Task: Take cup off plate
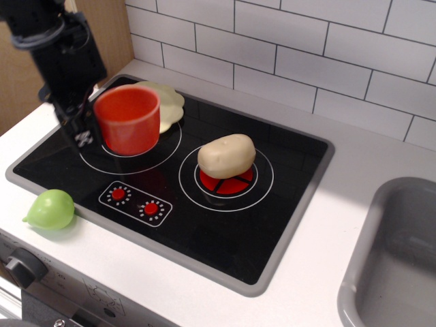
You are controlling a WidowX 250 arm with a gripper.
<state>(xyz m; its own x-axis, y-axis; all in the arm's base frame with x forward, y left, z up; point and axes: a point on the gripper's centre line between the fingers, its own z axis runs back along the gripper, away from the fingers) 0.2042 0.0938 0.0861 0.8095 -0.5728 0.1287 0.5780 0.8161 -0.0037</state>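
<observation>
We see the gripper (87, 129) closed on the cup (127, 118), clamping its left side; the orange-red cup hangs upright, lifted clear and in front of the plate (167, 102), over the left burner (129, 139). We can't tell the cup's exact height above the hob. Plate lies behind the cup at the back left of the black stovetop (204, 218), its scalloped edge partly hidden by the cup. Cup interior looks empty. Potato (226, 155) sits on the right burner (226, 180), well apart from the cup. Open room across the front hob around the knob panel (135, 202). Green pear-shaped toy (50, 209) on the white counter (327, 225) front left. Grey sink (398, 266) far right, nothing visible inside.
</observation>
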